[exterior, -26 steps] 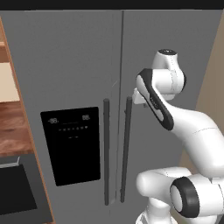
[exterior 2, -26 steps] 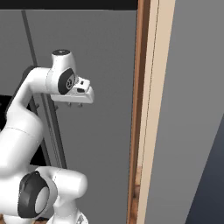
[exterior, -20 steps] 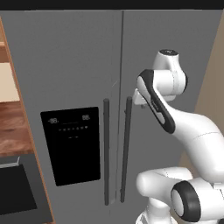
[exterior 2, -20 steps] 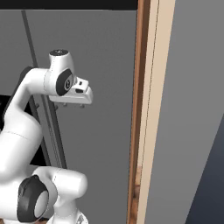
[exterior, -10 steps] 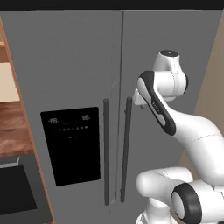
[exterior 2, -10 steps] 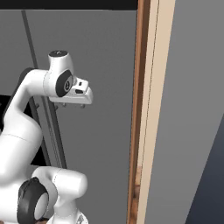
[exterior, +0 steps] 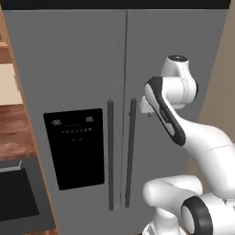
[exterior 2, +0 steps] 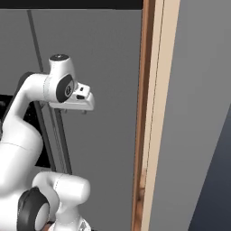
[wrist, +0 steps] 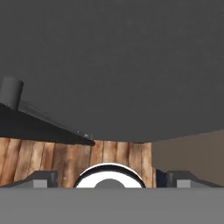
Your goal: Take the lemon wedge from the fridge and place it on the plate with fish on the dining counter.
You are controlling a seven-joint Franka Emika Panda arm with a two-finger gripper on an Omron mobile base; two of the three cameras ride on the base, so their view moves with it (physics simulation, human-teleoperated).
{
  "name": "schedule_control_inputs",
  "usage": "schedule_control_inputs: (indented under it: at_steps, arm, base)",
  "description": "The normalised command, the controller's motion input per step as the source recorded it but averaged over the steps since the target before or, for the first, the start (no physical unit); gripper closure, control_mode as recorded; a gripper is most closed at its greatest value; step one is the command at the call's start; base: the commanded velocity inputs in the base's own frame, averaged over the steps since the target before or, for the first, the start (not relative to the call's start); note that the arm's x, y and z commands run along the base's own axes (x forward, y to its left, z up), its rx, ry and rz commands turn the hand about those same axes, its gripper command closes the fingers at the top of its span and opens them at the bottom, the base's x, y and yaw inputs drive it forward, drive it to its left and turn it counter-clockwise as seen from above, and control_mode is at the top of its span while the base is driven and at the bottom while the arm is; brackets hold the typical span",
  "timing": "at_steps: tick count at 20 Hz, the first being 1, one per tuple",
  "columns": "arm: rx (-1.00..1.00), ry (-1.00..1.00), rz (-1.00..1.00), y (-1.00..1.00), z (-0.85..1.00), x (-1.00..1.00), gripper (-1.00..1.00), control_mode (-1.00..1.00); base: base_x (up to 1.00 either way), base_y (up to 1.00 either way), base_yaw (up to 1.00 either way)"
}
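The fridge stands in front of me with both grey doors closed, its black dispenser panel on the left door. My gripper hovers just right of the right door's dark handle, at about the height of its top, pointing down. In the right base view the gripper hangs close to the door face. The hand view has the gripper open, its fingertips far apart with nothing between them, beside the grey door. The lemon wedge, the plate with fish and the dining counter are out of view.
A wooden side panel borders the fridge on the right, with a grey wall beyond it. A dark counter surface and wooden cabinetry lie to the left. Wooden floor runs below the hand.
The arm has barely shifted by the right door handle. The fridge doors stay closed.
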Motion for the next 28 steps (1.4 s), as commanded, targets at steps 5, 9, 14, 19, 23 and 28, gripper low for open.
schedule_control_inputs:
  at_steps: [5, 9, 14, 19, 23, 28]
  arm:
    - [0.00, 0.00, 0.00, 0.00, 0.00, 0.00, -1.00, 1.00]
    - [0.00, 0.00, 0.00, 0.00, 0.00, 0.00, -1.00, 1.00]
    - [0.00, 0.00, 0.00, 0.00, 0.00, 0.00, -1.00, 1.00]
    - [0.00, 0.00, 0.00, 0.00, 0.00, 0.00, -1.00, 1.00]
    - [0.00, 0.00, 0.00, 0.00, 0.00, 0.00, -1.00, 1.00]
    - [0.00, 0.00, 0.00, 0.00, 0.00, 0.00, -1.00, 1.00]
  base:
    - [-0.58, 0.12, 0.00]
    - [-0.54, 0.15, 0.00]
    - [-0.46, 0.24, 0.00]
    - [-0.39, 0.50, 0.00]
    - [-0.10, 0.61, 0.00]
    - [-0.06, 0.47, 0.00]
